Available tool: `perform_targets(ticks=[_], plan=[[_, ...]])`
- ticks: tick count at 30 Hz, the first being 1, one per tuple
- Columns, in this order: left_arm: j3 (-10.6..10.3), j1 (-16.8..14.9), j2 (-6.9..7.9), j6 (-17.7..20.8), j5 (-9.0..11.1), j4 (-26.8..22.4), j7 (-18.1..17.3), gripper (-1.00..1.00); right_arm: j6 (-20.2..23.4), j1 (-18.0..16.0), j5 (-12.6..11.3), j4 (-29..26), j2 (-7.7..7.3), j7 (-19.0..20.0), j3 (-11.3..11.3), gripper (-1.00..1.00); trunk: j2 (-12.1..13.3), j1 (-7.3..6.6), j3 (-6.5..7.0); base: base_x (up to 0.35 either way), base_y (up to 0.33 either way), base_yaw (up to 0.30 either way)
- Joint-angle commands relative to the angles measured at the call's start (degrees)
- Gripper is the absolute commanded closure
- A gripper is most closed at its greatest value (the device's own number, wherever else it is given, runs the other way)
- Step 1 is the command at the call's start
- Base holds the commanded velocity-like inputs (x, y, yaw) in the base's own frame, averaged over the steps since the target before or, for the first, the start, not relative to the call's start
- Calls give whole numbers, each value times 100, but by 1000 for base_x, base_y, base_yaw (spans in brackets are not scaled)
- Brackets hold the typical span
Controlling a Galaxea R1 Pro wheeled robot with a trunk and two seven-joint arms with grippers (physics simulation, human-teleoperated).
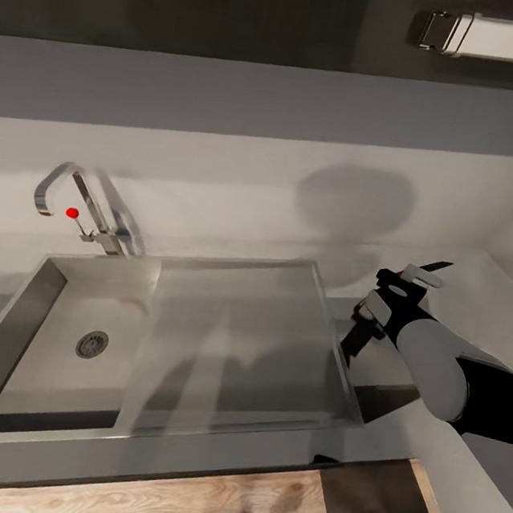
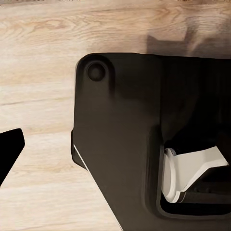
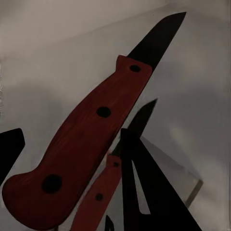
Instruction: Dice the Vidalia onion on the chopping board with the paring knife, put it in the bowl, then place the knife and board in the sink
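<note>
My right gripper (image 1: 363, 327) hovers over the grey countertop (image 1: 416, 460), just right of the sink (image 1: 31, 372). It is shut on the paring knife (image 3: 91, 139), which has a reddish riveted handle and a short dark pointed blade. The glossy worktop below mirrors the knife. The sink is a square steel basin with a round drain (image 1: 92, 343), a flat drainboard (image 1: 237, 343) and a chrome tap (image 1: 92, 215) with a red knob. One black fingertip (image 2: 9, 144) of my left gripper hangs over the wooden floor. The Vidalia onion, chopping board and bowl are out of view.
A pale wall runs behind the sink, with a dark band and a pale cabinet handle (image 1: 504, 38) above it. Wooden floor (image 1: 175, 505) lies below the counter's front edge. My black base (image 2: 125, 144) sits under the left arm.
</note>
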Motion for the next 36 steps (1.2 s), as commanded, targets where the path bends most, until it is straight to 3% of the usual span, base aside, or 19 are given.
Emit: perform_targets(ticks=[1, 5, 10, 13, 26, 36], plan=[[-47, 0, 9, -10, 22, -7, 60, -100, -44, -5, -44, -38, 1, 9, -19, 100, -9, 4, 1, -1, 0, 0], [-46, -2, 9, -8, 31, 9, 60, -100, 180, -5, -41, -613, 7, 1, 2, 100, -9, 4, 37, -85, 0, 0], [-46, -1, 9, -9, 33, 105, 60, -100, 1439, -5, -26, -1684, 16, 0, 29, 100, -9, 4, 83, -289, 0, 0], [-40, -5, 9, -8, 34, 124, 62, -100, 1831, -5, -15, -1949, 18, 0, 36, 100, -9, 4, 110, -333, 0, 0], [-37, -8, 9, -7, 35, 175, 64, -100, 1916, -5, -11, -2003, 48, 11, 50, 100, -9, 4, 197, -327, 0, 0], [-37, -9, 9, -7, 35, 208, 69, -100, 1913, -5, -3, -2003, 55, 28, 80, 100, -9, 4, 199, -43, 0, 0]])
